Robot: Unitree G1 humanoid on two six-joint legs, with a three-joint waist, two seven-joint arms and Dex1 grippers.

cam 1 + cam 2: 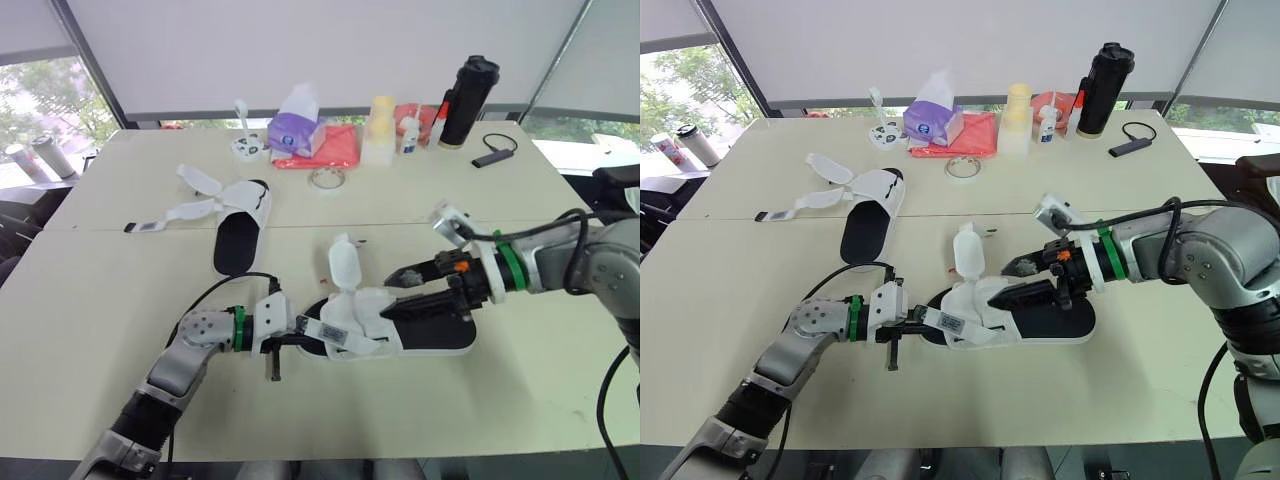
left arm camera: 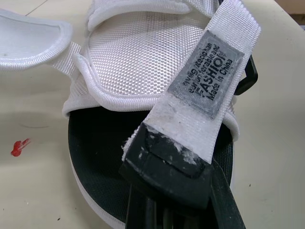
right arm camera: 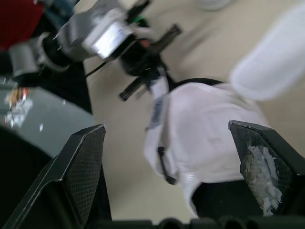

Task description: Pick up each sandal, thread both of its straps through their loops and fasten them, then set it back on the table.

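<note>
White woven sandal (image 1: 368,318) with black sole (image 2: 95,143), grey printed label (image 2: 208,78) on its strap (image 2: 183,125), cream table (image 1: 100,300)

- Both eye views sit high on the head, facing forward and down over the surface (image 1: 100,330). They share the whole scene, one shifted slightly sideways of the other.
- The left wrist view looks along the left tool (image 2: 167,176), very near the sandal (image 2: 143,62) and the strap (image 2: 209,81) it pinches.
- The right wrist view looks out between the spread fingers of the right tool (image 3: 167,143), near that same sandal, facing the left tool.

Two sandals (image 1: 365,325) (image 1: 240,235) (white), one flask (image 1: 468,100), one tape roll (image 1: 327,188)
</note>
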